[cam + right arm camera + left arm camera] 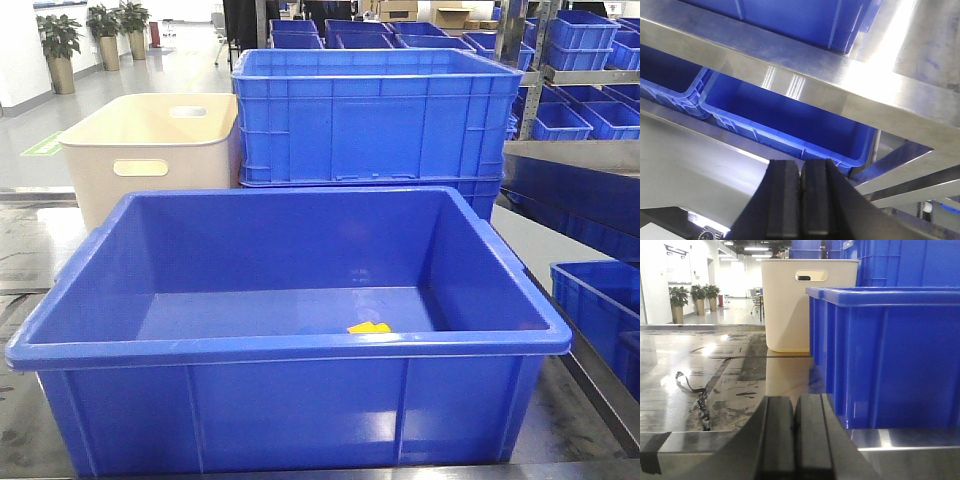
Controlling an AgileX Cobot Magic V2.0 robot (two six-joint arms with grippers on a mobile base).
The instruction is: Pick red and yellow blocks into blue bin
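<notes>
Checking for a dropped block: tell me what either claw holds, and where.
Nothing: left claw and right claw are both shut empty.

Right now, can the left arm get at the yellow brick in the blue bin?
Probably not directly: the left tool sits low outside the blue bin, its wall between. The yellow brick lies inside; the arm must go over the rim.

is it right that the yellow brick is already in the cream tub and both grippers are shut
Not quite. The front view shows the yellow brick lying on the floor of the blue bin, not in the cream tub. The left gripper and right gripper are indeed shut.
</notes>
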